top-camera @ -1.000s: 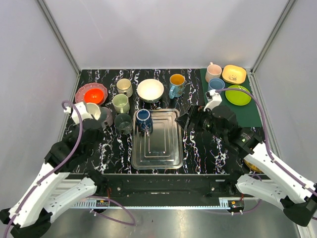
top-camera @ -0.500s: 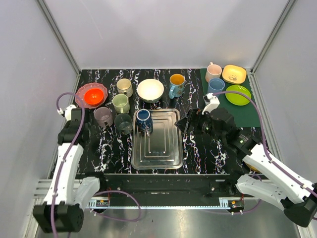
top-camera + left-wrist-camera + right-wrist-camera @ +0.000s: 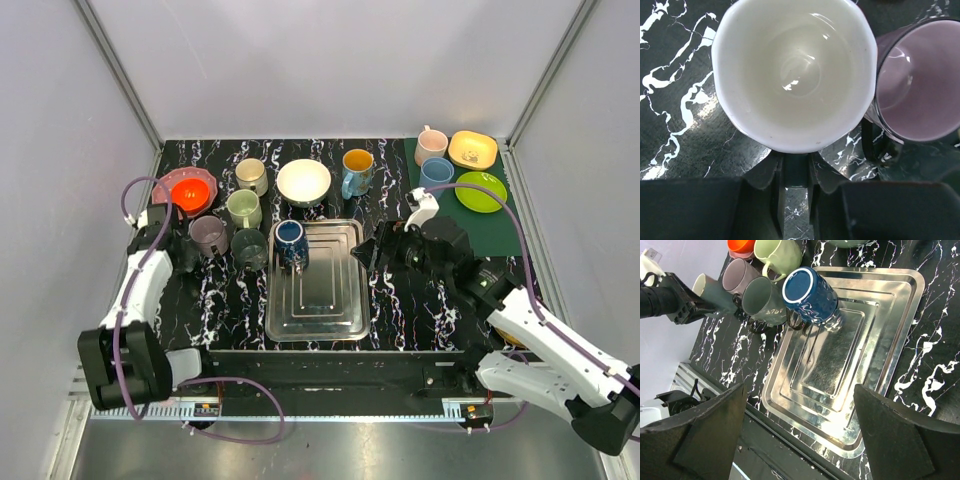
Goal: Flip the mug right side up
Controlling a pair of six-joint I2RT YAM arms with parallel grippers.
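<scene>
White mug [image 3: 792, 75] stands mouth-up by the bench's [image 3: 670, 125] left edge, just beside the purple mug [image 3: 920, 80]. Left pincer [image 3: 792, 185], at its near side, is closed tight, seemingly gripping it. Right pincer [image 3: 799, 390] gapes empty, well apart.

Left end effector [image 3: 693, 304] grips mug [image 3: 715, 294] near tray [image 3: 880, 340]

**Glaze, brushed metal and marbled black**

The white ceramic mug [image 3: 792, 75] is glossy and smooth inside, with bright highlights. So is the mauve ceramic mug [image 3: 917, 80] on its right. The black white-veined tabletop [image 3: 675, 125] looks finely grained with a dull sheen. The rectangular silver metal tray [image 3: 840, 365] is brushed and reflective. The dark blue glazed mug [image 3: 812, 295] gleams.
</scene>
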